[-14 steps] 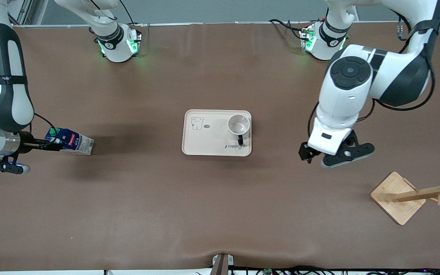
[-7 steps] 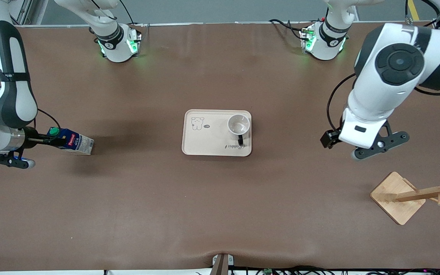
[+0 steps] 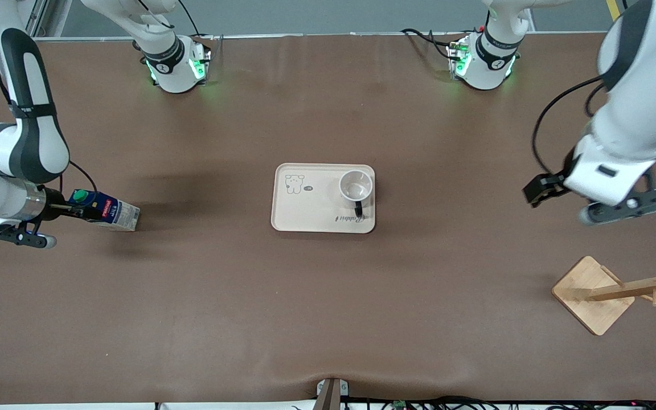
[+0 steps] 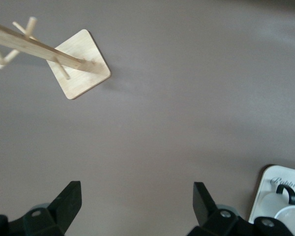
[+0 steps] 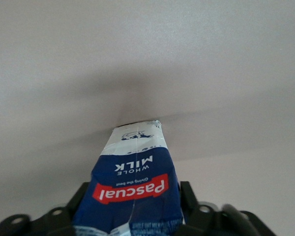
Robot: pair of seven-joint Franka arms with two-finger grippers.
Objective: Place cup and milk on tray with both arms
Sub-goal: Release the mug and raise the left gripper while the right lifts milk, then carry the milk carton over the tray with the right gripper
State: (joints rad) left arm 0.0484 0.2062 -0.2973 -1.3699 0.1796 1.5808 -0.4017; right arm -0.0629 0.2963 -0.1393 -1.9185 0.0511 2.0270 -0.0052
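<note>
One item is on the tray, one is left at the table's end.
The right gripper (image 3: 80,212) has its fingers (image 5: 187,194) clamped on the flanks of the milk carton (image 3: 104,209), gripping near its green cap for carrying. The smiley mug (image 3: 356,186) stands on the cream tray (image 3: 305,213) mid-table. The left gripper (image 3: 593,200) hangs with fingers apart over bare table near the wooden rack (image 3: 618,290), moving up and away from the tray.

White arms (image 3: 635,85), black joints, cables
</note>
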